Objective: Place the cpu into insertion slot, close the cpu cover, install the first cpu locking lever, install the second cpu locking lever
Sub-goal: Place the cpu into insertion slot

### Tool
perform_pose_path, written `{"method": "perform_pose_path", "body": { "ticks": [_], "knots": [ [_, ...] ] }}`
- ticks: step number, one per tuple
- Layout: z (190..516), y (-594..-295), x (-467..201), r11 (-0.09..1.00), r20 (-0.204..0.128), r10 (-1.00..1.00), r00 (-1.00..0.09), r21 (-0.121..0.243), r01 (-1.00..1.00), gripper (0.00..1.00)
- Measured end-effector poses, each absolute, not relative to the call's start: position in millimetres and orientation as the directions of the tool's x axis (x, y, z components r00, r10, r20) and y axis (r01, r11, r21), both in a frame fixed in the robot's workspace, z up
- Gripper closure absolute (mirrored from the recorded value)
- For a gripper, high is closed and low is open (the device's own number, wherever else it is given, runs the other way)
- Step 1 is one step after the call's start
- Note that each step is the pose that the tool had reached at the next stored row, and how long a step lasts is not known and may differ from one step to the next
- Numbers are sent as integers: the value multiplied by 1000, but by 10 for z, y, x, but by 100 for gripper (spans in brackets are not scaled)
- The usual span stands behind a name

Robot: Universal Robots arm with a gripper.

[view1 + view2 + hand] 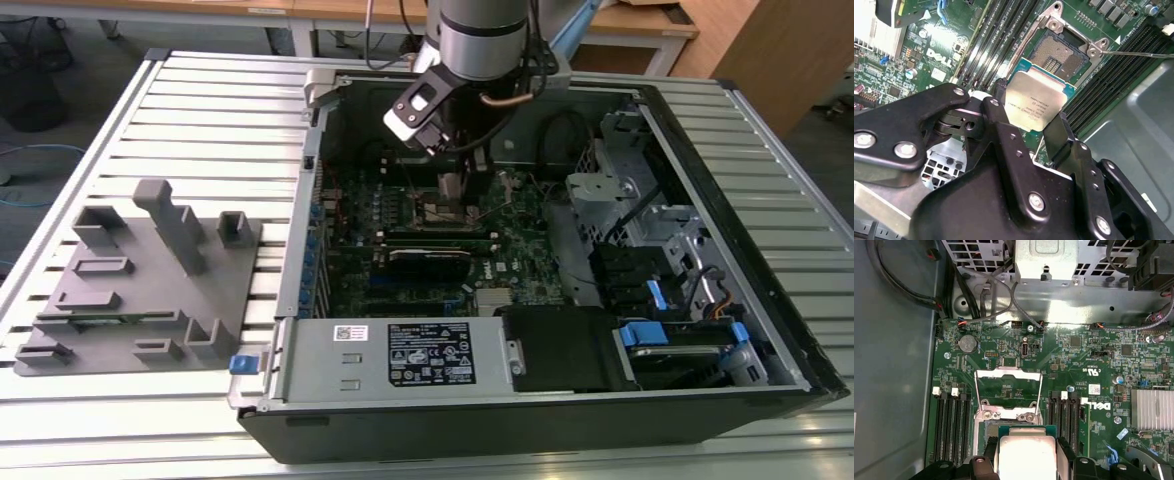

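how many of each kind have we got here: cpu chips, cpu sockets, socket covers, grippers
cpu chip: 1
cpu socket: 1
socket cover: 1
gripper: 1
total: 4

insertion slot [1059, 52] partly hidden behind cpu [1035, 102]
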State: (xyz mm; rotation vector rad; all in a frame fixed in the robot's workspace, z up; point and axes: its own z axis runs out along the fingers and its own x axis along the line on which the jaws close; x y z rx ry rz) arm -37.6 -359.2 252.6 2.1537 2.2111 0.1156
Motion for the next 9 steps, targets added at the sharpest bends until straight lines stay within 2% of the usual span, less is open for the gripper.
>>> {"method": "perform_pose_path", "body": {
  "ticks": [9],
  "knots": [
    [2515, -3592, -375, 25, 14, 1000, -27, 90, 996, 46]
  ]
}}
